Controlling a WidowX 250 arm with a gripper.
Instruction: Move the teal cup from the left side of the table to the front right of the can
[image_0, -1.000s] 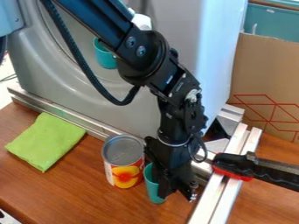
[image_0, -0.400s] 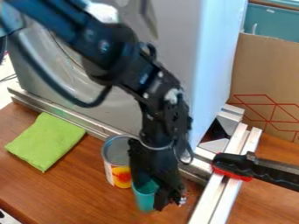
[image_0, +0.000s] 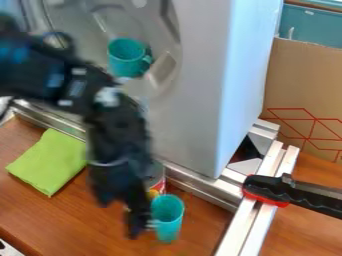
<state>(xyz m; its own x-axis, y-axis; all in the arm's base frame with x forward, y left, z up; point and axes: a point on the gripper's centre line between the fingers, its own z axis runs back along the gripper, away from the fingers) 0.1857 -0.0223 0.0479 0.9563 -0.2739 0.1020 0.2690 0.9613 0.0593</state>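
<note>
The black gripper (image_0: 137, 220) hangs low over the wooden table, blurred, just left of a teal cup (image_0: 168, 218). That cup stands upright near the middle of the table; whether the gripper touches its left side I cannot tell. Behind the arm is a can (image_0: 157, 181) with a red and yellow label, mostly hidden. A green cloth (image_0: 50, 161) lies flat on the left. Higher up, a teal mug (image_0: 127, 58) with a handle sits in the recess of the grey panel.
The grey panel (image_0: 190, 120) rises behind the table (image_0: 87, 225), with a metal rail along its base. At the right are pale metal rails (image_0: 257, 215), a black and red clamp (image_0: 267, 190) and a cardboard box (image_0: 300, 90).
The arm has swung left, from over the teal cup to its left side, uncovering the mug. The cup first shifted slightly down and left, and now stands clear of the arm's cover.
</note>
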